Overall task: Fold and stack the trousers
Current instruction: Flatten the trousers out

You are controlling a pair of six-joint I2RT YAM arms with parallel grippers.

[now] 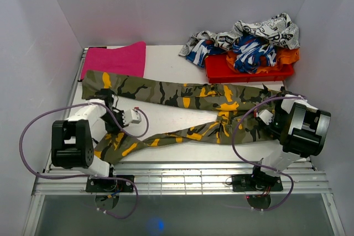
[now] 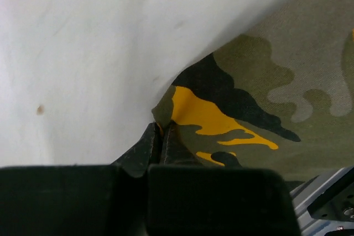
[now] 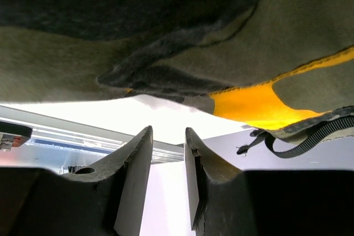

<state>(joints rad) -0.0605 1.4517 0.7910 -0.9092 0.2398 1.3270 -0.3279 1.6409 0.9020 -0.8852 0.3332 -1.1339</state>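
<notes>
- The counter (image 1: 166, 59) is a white surface closed in by white walls on the left, far and right sides. A slatted metal rail (image 1: 182, 172) runs along its near edge, where both arm bases are mounted.
- Bare counter shows in a wedge between the two trouser legs at centre, and in a strip at the far edge between the pink cloth and the red bin.
- The trousers (image 1: 182, 95) lie unfolded in a sideways V, the near leg twisted and bunched. One leg runs from the far left across to the right. The other runs from the right back to the near-left corner. The joined end lies at the right, beside the right arm.
- A red bin (image 1: 221, 73) stands in the far-right corner. It holds a heap of a newsprint-patterned garment (image 1: 265, 29), a blue-and-white garment (image 1: 251, 51) and an orange garment (image 1: 287, 56), which spill over its rim.
- A pink cloth (image 1: 116, 59) lies flat in the far-left corner, touching the far trouser leg.
- The left end effector (image 2: 161, 136) is closed, its fingertips pinching a corner of the trousers' edge against the counter.
- The right end effector (image 3: 168, 131) is parted by a narrow gap with nothing between the fingers. Trouser cloth hangs just beyond the tips, with a black strap (image 3: 310, 136) dangling from its edge.
</notes>
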